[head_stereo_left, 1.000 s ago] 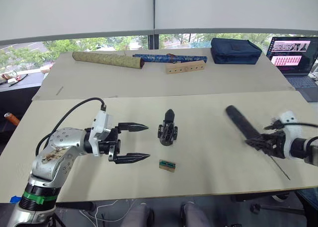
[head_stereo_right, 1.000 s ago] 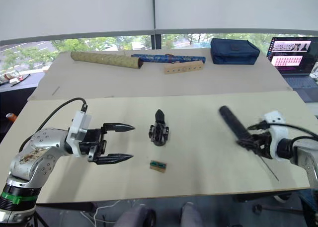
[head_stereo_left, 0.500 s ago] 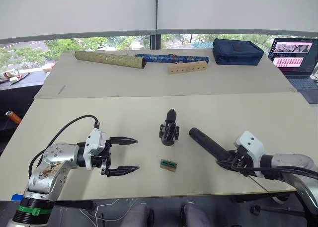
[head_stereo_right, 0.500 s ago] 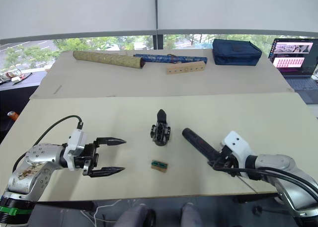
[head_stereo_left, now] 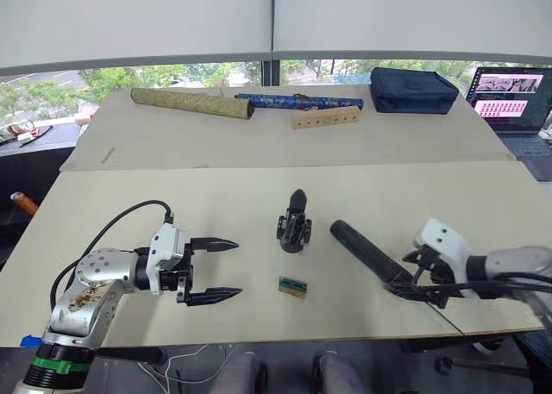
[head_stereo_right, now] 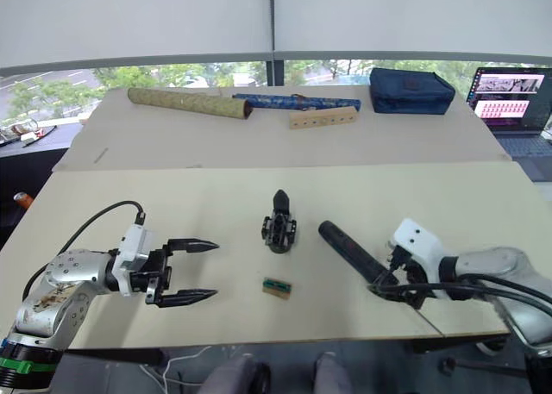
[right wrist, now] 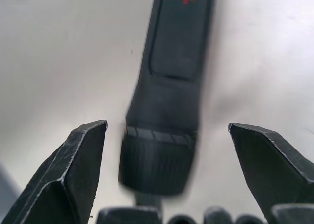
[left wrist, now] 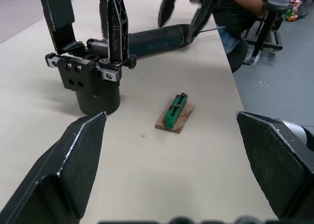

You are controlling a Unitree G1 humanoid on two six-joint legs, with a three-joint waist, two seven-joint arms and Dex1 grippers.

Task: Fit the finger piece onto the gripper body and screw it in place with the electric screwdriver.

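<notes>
Screwdriver down on the bench, fastening not yet begun.

From the head views we place the gripper body (head_stereo_left: 293,223) mid-bench, the electric screwdriver (head_stereo_left: 366,251) lying beside it, and the left end effector (head_stereo_left: 216,271) spread and empty. The left wrist view adds a small tan-and-green block (left wrist: 175,112). The right wrist view shows the right end effector (right wrist: 162,175) spread astride the tool, apparently unclamped; next we must regrip it.
</notes>
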